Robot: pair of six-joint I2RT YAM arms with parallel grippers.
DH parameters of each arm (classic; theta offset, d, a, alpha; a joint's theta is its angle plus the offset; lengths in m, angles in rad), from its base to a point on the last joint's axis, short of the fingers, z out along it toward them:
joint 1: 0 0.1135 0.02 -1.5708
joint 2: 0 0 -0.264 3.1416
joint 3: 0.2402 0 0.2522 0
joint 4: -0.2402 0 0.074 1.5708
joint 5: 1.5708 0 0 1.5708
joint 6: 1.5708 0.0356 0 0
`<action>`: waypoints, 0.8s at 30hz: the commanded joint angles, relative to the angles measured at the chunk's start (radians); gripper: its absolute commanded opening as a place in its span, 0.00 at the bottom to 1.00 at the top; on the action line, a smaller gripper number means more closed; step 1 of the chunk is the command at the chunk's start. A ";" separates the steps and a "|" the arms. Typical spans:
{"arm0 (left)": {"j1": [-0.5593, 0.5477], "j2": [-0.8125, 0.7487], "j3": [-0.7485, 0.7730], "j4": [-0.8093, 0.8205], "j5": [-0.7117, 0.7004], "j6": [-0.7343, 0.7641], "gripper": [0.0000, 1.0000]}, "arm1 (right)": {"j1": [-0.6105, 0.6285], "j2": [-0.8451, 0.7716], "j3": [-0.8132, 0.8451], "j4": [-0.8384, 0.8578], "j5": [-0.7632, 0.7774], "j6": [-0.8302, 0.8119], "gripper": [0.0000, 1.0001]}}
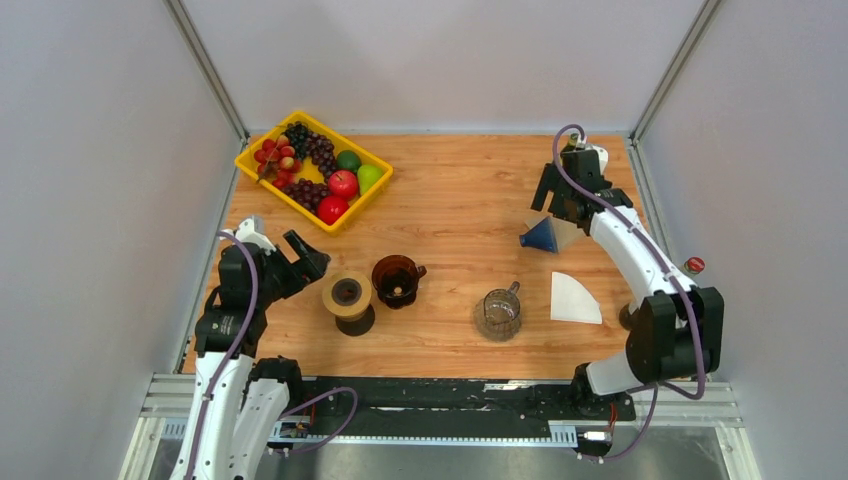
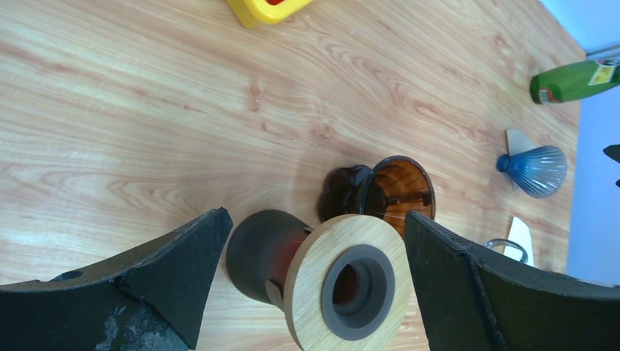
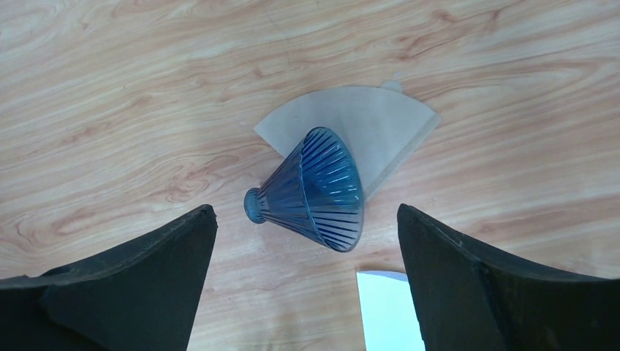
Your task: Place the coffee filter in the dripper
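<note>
Fingers [image 3: 110, 285] above dripper [image 3: 318, 191], filter [image 3: 365, 121] partly beneath

Bright, even overhead light — soft shadows, sharp.

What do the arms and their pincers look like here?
The left arm and right arm have white links, black joints and a purple cable looped alongside each. The left pincer and right pincer carry broad, matte black, wedge-shaped fingers.
</note>
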 commanded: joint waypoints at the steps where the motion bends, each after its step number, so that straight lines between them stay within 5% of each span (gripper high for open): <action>1: -0.003 0.001 0.025 -0.032 -0.044 0.028 1.00 | -0.031 0.071 0.011 0.086 -0.162 -0.018 0.94; 15: -0.003 -0.011 0.014 -0.032 -0.019 0.040 1.00 | -0.044 0.243 -0.017 0.201 -0.229 0.011 0.71; 24: -0.003 -0.015 0.020 -0.038 -0.036 0.035 1.00 | -0.044 0.241 -0.078 0.236 -0.201 0.048 0.30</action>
